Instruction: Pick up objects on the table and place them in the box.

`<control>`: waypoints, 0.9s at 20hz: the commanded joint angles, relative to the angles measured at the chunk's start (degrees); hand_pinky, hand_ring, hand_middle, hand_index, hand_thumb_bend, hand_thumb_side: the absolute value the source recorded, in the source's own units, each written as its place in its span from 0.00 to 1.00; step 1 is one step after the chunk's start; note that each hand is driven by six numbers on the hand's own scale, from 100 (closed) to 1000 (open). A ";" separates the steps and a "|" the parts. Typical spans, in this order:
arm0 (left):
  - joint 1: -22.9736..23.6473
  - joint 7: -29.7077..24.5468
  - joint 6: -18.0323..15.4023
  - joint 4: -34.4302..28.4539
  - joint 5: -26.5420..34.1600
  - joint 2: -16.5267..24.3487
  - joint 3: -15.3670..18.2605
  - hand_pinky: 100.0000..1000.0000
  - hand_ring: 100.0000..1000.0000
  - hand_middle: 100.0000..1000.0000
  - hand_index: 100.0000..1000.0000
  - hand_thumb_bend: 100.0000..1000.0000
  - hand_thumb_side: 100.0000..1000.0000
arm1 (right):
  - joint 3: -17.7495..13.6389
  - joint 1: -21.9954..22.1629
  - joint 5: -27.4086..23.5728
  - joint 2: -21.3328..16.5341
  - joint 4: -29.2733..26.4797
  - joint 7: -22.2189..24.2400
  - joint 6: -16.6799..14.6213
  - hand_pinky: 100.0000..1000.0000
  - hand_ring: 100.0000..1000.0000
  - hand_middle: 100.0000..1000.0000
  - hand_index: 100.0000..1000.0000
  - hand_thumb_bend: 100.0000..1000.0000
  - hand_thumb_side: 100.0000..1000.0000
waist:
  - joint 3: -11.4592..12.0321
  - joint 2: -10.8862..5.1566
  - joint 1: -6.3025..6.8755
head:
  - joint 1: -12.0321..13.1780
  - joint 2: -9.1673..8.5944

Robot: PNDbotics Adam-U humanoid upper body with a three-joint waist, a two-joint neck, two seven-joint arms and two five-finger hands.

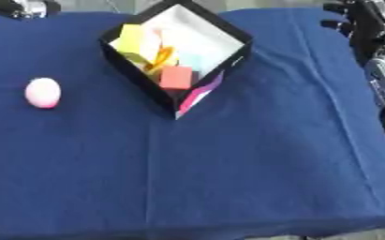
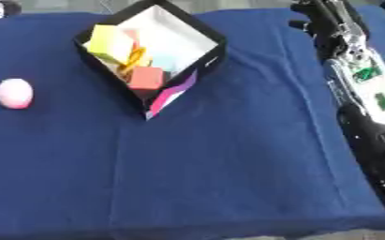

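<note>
We judge the task nearly complete: the box (image 1: 228, 35) already holds a yellow block (image 1: 131, 38), a red block (image 1: 176, 77) and other coloured pieces, while one pink ball (image 1: 43, 93) remains on the blue-clothed desk (image 1: 261, 164), well left of it. The right hand's (image 2: 314, 21) fingers are open; the left is unseen.

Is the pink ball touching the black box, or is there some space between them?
Apart. In the left eye view, the pink ball lies alone on the blue cloth, with bare cloth between it and the black box.
</note>
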 commanded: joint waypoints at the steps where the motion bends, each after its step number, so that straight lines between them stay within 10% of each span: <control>1: -0.46 -3.25 -0.66 -1.85 1.02 2.38 -0.62 0.91 0.85 0.80 0.87 0.36 0.58 | -0.69 -0.86 -0.13 -1.95 -1.22 0.05 -0.09 0.81 0.89 0.80 0.85 0.04 0.57 | 0.27 -2.18 0.07 | -0.36 -0.13; 5: 0.34 -5.47 -1.54 -3.84 1.61 2.86 -1.51 0.90 0.86 0.80 0.87 0.41 0.39 | -1.11 -1.17 -0.69 -2.12 -1.59 -0.09 -0.20 0.81 0.89 0.80 0.85 0.02 0.56 | 0.51 -1.58 -0.26 | -0.82 -0.13; 13: 1.63 -6.15 -1.18 -3.53 0.59 2.23 -1.73 0.90 0.85 0.80 0.85 0.33 0.33 | -0.64 -0.80 -0.46 -1.64 -1.28 0.07 0.17 0.81 0.89 0.80 0.85 0.05 0.57 | 0.06 -0.96 -0.15 | -0.77 -0.13; 18: 2.23 -6.41 -1.61 -1.59 -1.98 2.15 -2.05 0.90 0.86 0.81 0.84 0.40 0.04 | -0.73 -0.77 -0.39 -1.26 -1.03 0.01 0.10 0.81 0.89 0.80 0.85 0.05 0.57 | 0.22 -0.91 0.16 | -0.80 -0.13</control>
